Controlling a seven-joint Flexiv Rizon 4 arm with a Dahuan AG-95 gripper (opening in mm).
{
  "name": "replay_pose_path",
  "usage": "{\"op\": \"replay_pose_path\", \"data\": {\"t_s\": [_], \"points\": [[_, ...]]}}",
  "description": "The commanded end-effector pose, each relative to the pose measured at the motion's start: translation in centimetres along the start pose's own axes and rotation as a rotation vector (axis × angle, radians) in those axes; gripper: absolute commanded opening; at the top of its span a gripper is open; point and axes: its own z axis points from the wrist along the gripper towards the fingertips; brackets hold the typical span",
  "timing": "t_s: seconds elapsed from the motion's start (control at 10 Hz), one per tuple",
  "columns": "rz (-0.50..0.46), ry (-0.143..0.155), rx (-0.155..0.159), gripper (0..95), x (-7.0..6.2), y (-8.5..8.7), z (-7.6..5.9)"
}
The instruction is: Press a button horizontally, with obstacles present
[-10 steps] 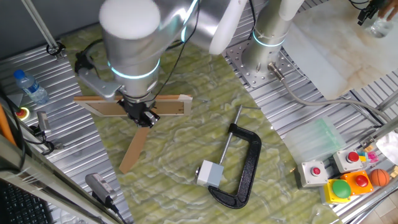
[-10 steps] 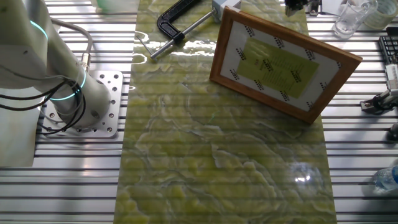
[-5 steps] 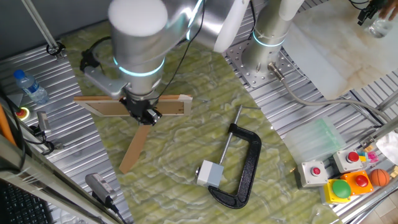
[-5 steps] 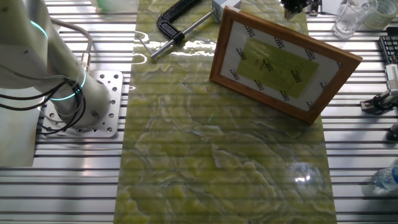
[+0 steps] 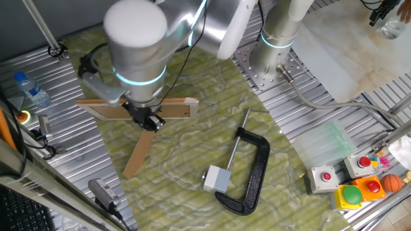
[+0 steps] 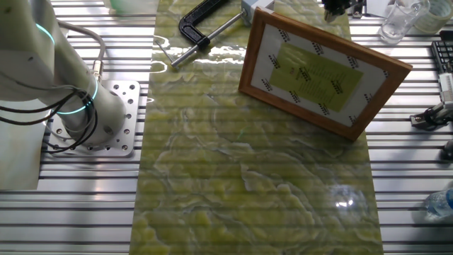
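The button (image 5: 217,178) is a small light-grey cube with a darker side face. It sits at the open end of the black C-clamp (image 5: 253,172); only its corner shows at the top edge of the other fixed view (image 6: 248,6). The obstacles are a wooden picture frame, which stands on edge, and a narrow slat (image 5: 137,155) that leans out from it. My gripper (image 5: 149,120) hangs right over the middle of the frame, far left of the button. It is a dark shape (image 6: 338,7) behind the frame's top edge. Its fingertips are hidden.
Grey boxes with red buttons (image 5: 324,178), a yellow box with a green button (image 5: 350,194) and an orange ball (image 5: 391,183) sit at the right. A water bottle (image 5: 31,90) lies at the far left. The arm's base (image 5: 273,61) is behind the mat.
The arm shifted slightly right half a second ago and is back about where it was a second ago. Frame, slat, clamp and button have not moved.
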Motion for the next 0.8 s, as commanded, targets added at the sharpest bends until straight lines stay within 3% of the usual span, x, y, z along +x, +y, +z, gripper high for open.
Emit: {"op": "replay_pose_path", "data": {"t_s": [0.1, 0.4, 0.6, 0.8], "points": [[0.018, 0.003, -0.062, 0.0, -0.35, 0.0, 0.07], [0.041, 0.025, -0.053, 0.0, -0.35, 0.0, 0.07], [0.11, 0.084, -0.065, 0.0, -0.35, 0.0, 0.07], [0.032, 0.08, -0.082, 0.0, -0.35, 0.0, 0.07]]}}
